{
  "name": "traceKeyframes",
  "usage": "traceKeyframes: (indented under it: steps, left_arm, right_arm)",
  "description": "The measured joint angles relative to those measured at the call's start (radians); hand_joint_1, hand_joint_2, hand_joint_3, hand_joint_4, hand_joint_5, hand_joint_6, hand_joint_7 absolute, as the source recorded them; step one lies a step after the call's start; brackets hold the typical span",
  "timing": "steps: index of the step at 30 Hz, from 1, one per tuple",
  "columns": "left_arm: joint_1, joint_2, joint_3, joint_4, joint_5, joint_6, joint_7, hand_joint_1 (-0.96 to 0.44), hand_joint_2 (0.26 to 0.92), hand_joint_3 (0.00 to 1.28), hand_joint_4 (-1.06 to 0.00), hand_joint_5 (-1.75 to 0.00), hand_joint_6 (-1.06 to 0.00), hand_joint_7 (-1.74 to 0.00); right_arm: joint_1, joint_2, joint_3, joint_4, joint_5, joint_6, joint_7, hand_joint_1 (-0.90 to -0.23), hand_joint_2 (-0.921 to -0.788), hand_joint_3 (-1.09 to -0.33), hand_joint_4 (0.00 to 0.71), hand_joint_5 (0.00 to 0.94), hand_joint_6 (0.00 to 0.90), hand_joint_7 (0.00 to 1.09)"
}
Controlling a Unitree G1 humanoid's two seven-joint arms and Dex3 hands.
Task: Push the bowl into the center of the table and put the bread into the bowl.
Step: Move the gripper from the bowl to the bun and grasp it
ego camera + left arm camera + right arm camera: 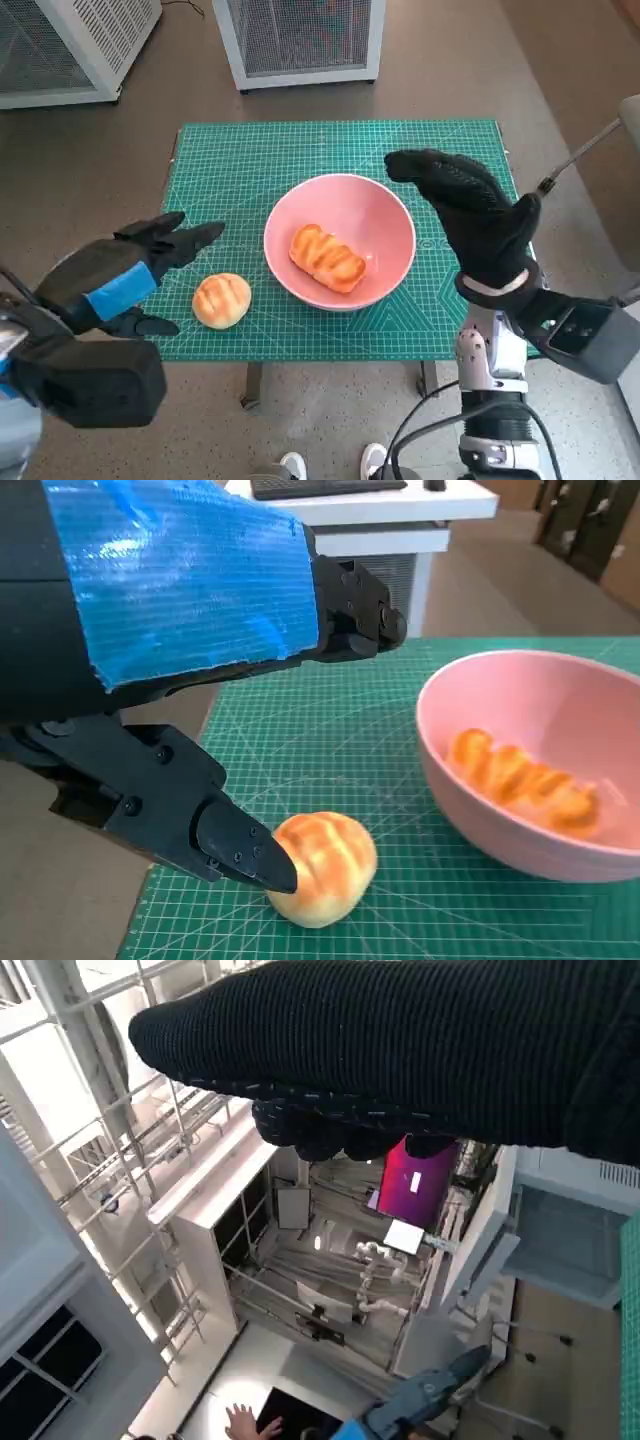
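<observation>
The left robot hand (pixel 125 275) hovers at the left edge of the table (pixel 240 160), its fingers apart and holding nothing; they reach toward the middle of the green cutting mat (pixel 330 145) that covers the table top. In the left wrist view its lower finger (pixel 215 835) has its tip right at the round bread roll (pixel 322 867), though contact cannot be told for sure.

That round bread roll (pixel 222 300) lies on the mat just to the left of the pink bowl (pixel 375 205), near the table's front edge. It is nearly round, so no clear long axis shows.

The bowl sits upright at about the middle of the table. Inside it lies an oblong bread (pixel 327 258), its long axis running diagonally from the bowl's back left toward its front right.

The right robot hand (pixel 475 215) is raised above the bowl's right rim, fingers extended toward the table's back left, gripping nothing. In the right wrist view a person's hand (pixel 240 1422) shows in the background.
</observation>
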Motion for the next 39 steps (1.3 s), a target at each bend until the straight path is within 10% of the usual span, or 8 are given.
traceKeyframes:
  steps: [21,39]
  left_arm:
    - [-0.02,-0.146,-0.245,0.31,0.245,-0.056,0.249,-0.13,0.732,0.01,-0.22,-0.02,-0.36,-0.04]
    - [-0.103,-0.229,-0.323,0.559,0.251,-0.055,0.268,0.08,0.823,0.04,-0.45,-0.05,-0.58,-0.09]
  right_arm:
    - [-0.001,-0.024,-0.005,-0.005,0.002,0.018,0.004,-0.53,-0.921,-0.587,0.325,0.002,-0.001,0.63]
    - [0.0,-0.028,-0.005,-0.01,0.003,0.028,0.009,-0.539,-0.921,-0.581,0.327,0.003,-0.001,0.63]
